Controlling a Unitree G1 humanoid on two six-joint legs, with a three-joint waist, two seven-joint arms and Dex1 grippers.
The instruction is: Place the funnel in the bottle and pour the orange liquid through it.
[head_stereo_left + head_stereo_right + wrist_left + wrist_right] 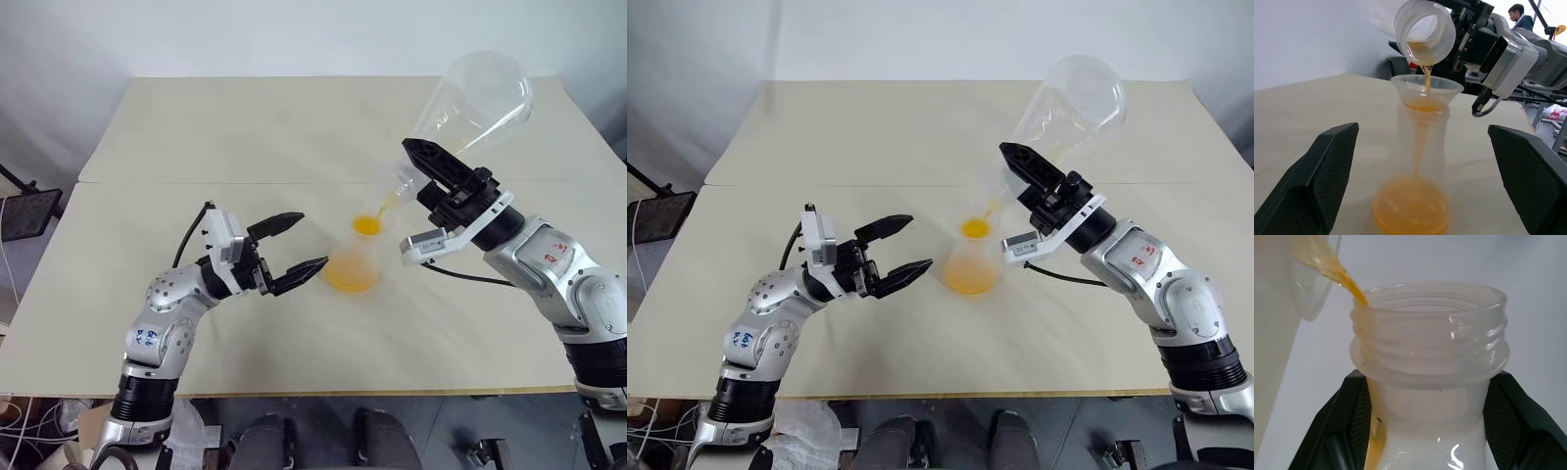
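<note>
Pouring: right gripper (423,174) is clamped on the neck of a second clear flask (477,98), tipped mouth-down over the funnel (1426,90). Thin stream of orange liquid (1413,213) drops into the funnel, which sits in the bottle (352,266) (upright, mid-table (245,127)), pooling at its base. Left gripper (294,247) hangs just beside the bottle, fingers spread wide, touching nothing.

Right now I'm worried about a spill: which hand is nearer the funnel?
Right. The right hand hangs just above and beside the funnel, tipping the second flask; the left hand, open, waits left of the bottle.
</note>
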